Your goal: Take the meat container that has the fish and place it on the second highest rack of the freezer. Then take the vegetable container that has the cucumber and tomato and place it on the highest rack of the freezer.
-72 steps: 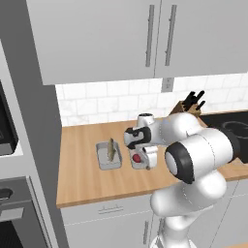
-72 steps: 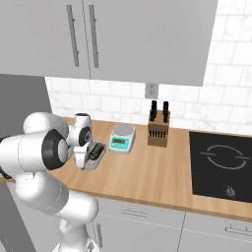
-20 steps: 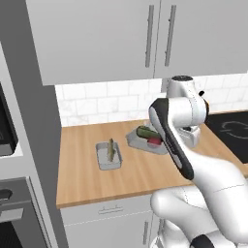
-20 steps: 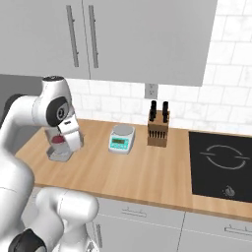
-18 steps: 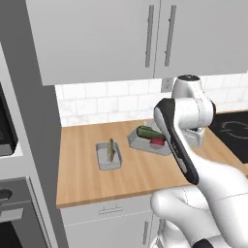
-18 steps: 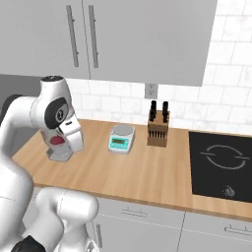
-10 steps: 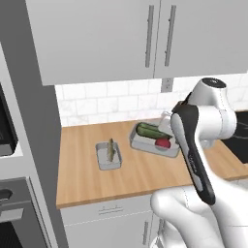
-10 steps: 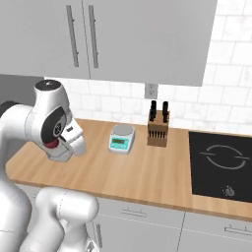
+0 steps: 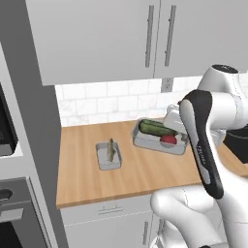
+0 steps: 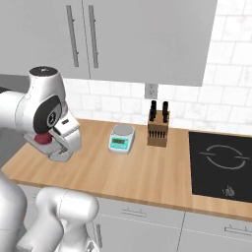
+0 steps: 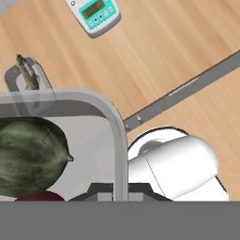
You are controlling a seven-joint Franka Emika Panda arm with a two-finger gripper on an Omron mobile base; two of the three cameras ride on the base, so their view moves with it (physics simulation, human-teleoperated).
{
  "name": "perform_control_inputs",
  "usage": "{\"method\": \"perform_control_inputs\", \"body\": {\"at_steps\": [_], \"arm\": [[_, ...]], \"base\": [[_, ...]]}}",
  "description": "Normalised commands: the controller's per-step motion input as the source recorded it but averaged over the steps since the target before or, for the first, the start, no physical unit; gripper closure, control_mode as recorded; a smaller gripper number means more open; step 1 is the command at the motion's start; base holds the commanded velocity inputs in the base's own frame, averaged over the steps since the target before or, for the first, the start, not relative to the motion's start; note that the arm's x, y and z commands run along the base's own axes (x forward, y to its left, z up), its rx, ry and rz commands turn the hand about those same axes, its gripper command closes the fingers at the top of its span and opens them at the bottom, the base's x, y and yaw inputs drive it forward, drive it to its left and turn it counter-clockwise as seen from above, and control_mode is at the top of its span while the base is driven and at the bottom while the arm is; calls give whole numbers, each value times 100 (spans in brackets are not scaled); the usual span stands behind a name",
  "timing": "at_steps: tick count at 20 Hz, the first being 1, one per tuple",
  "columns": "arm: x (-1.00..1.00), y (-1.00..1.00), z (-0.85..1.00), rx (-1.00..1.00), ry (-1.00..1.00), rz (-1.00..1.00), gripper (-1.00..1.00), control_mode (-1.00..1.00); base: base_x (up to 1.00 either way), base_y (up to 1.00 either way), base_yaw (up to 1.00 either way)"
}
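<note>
Above the counter [image 9: 87,181], left base view: vegetable container [image 9: 150,142] held aloft with cucumber [image 9: 155,127] and tomato [image 9: 167,140]; meat container [image 9: 108,157] on the wood. Hand view: gripper [image 11: 119,190] clamped on the vegetable container's rim.

The arm [image 9: 213,121] is glossy white, built of rounded, bulbous segments. A dark charcoal band curves along its link, and a dark round joint cap [image 10: 49,118] carries a small white mark.
</note>
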Motion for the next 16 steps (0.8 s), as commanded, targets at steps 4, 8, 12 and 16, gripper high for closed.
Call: {"method": "perform_control_inputs", "body": {"at_steps": [4, 8, 12, 16], "arm": [[-56, -3, 41, 0, 6, 4, 100, -100], [-41, 0, 26, 0, 5, 0, 100, 100], [0, 0, 0, 0, 0, 0, 100, 100], [0, 0, 0, 0, 0, 0, 100, 100]], "base": [[0, 0, 0], [-11, 0, 0], [-65, 0, 0], [-100, 4, 0]]}}
